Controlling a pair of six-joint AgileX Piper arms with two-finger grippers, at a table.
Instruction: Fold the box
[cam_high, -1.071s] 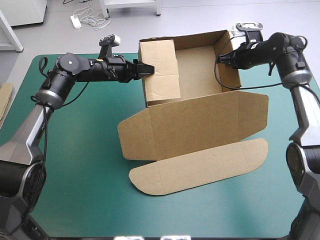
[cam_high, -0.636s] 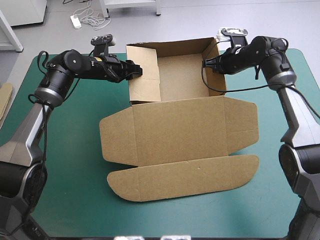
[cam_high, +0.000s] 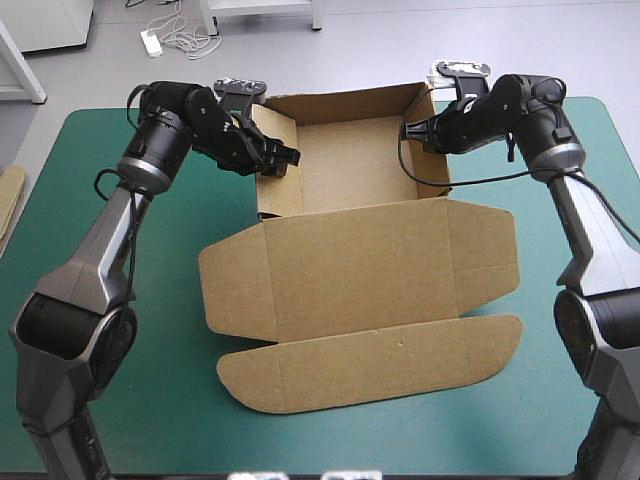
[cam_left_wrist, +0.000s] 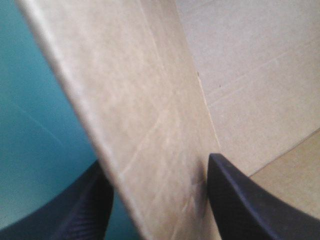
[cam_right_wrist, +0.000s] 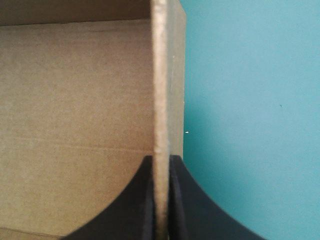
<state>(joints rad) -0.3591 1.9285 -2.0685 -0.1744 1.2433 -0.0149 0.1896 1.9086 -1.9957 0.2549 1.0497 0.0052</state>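
One box (cam_high: 360, 250), tray far, lid near

1. High view: bright, even light came from overhead, and only thin, soft shadows edged the box (cam_high: 360, 260) on the teal-green cover (cam_high: 150, 400).
2. Left wrist view: the box's wall was lit pale, with dark shade where the left gripper (cam_left_wrist: 157, 162) straddled it.
3. Right wrist view: the cover glowed evenly; the box's inside lay dimmer — darkest at its far wall.

There is one brown box (cam_high: 360, 260), one teal-green table (cam_high: 150, 330), one spare board edge (cam_high: 9, 196), and two grippers: left gripper (cam_high: 287, 160), right gripper (cam_high: 408, 130).
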